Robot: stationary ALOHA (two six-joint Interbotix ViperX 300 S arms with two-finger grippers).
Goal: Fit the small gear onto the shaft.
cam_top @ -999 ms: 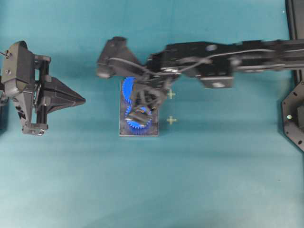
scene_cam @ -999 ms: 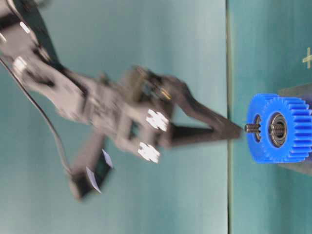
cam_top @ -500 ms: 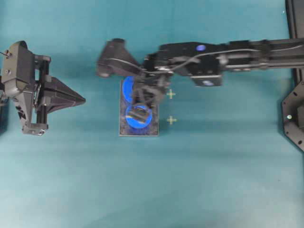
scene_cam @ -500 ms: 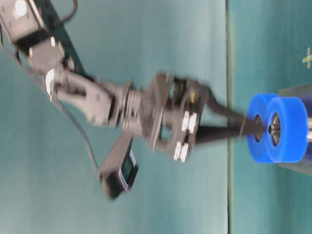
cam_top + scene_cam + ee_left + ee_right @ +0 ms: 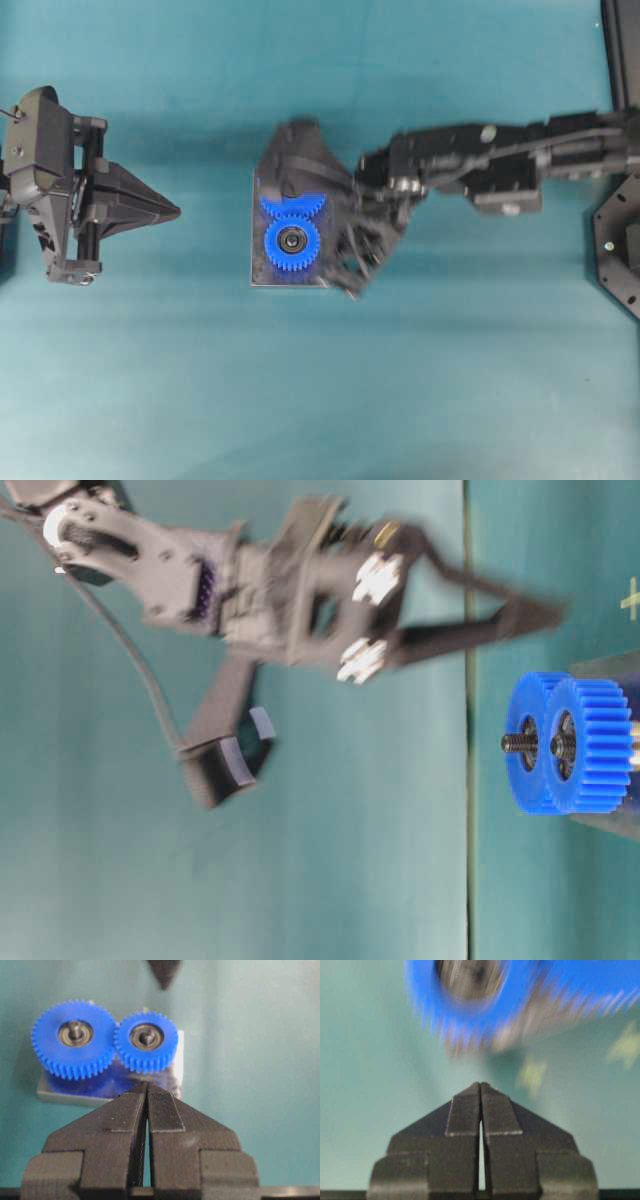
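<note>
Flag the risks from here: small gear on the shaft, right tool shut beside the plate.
1. The right tool, shut and empty, sits close to the plate edge in the overhead view; a sideways swing could knock the plate or the small gear.
2. The small gear's teeth meet the larger gear; any bump may jam or lift them.
3. Seating depth on the shaft cannot be confirmed; it might not be fully down.

matte black arms [image 5: 500, 165], black cables along links, wedge-shaped ribbed fingers [image 5: 162, 1110], silver screws, white marker patches [image 5: 378, 580] at wrist.
</note>
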